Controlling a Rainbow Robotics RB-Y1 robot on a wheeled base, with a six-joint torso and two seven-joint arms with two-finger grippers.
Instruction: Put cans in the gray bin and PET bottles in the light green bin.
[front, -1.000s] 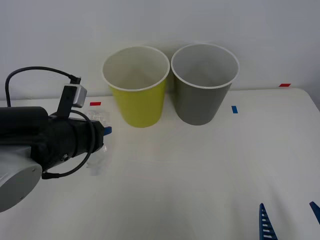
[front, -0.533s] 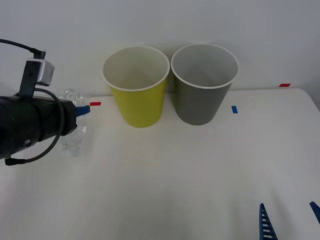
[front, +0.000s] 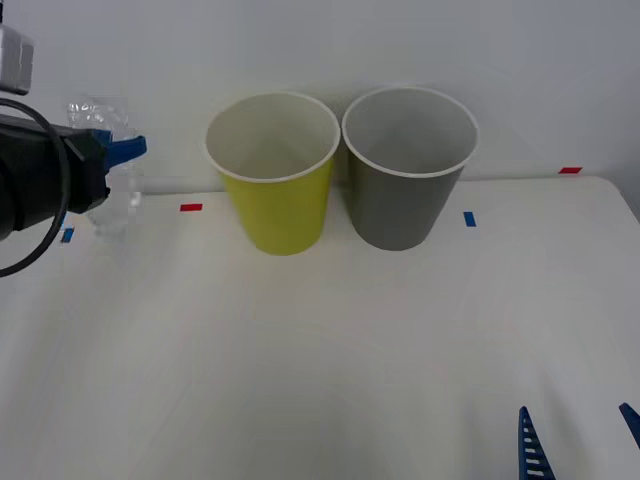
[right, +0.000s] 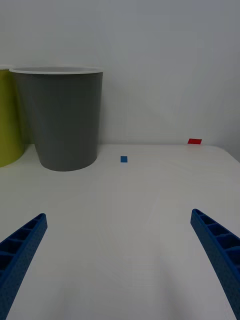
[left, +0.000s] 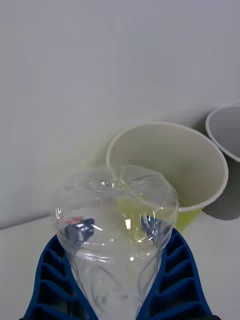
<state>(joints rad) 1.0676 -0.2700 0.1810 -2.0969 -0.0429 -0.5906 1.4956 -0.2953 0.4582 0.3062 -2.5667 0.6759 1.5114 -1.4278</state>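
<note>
PET bottle (front: 108, 170), clear and bumpy, hangs in the air at the far left of the front view, clamped between the blue ribbed fingers (left: 47, 285) of the left pincer (front: 112, 152). It is lifted off the counter (front: 330, 340) and sits well to the left of the light green bin (front: 274, 180), about level with that bin's white rim. In the left wrist view the bottle (left: 117, 230) stands between the two fingers, with the open mouth of the light green bin (left: 167, 165) beyond it and an edge of the gray bin (left: 225, 150) beside that. The gray bin (front: 408, 170) stands upright just beside the light green one, their rims nearly touching, both near the wall. The right pincer (front: 578, 440) waits low at the near right of the counter, its fingers (right: 20, 245) spread wide with nothing between them.
</note>
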